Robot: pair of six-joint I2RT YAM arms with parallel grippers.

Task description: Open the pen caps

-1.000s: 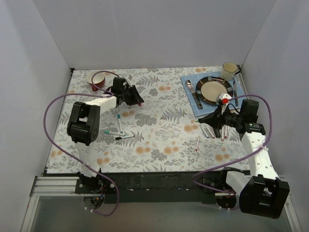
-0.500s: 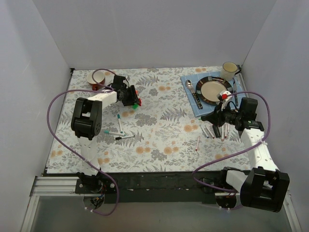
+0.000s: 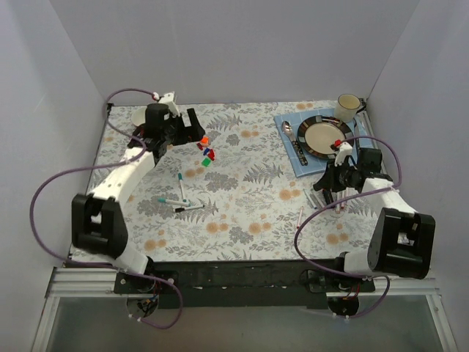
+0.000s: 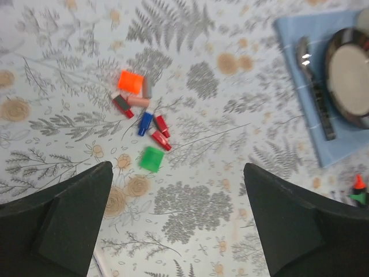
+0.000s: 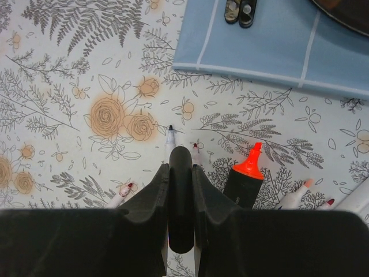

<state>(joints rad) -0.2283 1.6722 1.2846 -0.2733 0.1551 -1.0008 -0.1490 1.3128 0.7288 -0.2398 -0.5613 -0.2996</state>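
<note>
"Orange, green, blue and red caps (image 4: 145,123) lie loose in a small cluster on the flowered cloth (image 4: 230,190), none of them on a pen."
"And the left gripper (image 4: 177,173)?"
"Spread wide just by them, holding nothing."
"The right gripper (image 5: 180,167)?"
"Pinched on a black pen (image 5: 180,208), low over the cloth. An uncapped orange-tipped pen (image 5: 247,173) lies just beside it, near the blue mat (image 5: 277,46)."

Overhead and close, downward left wrist views share the pen caps (image 4: 144,123).
</note>
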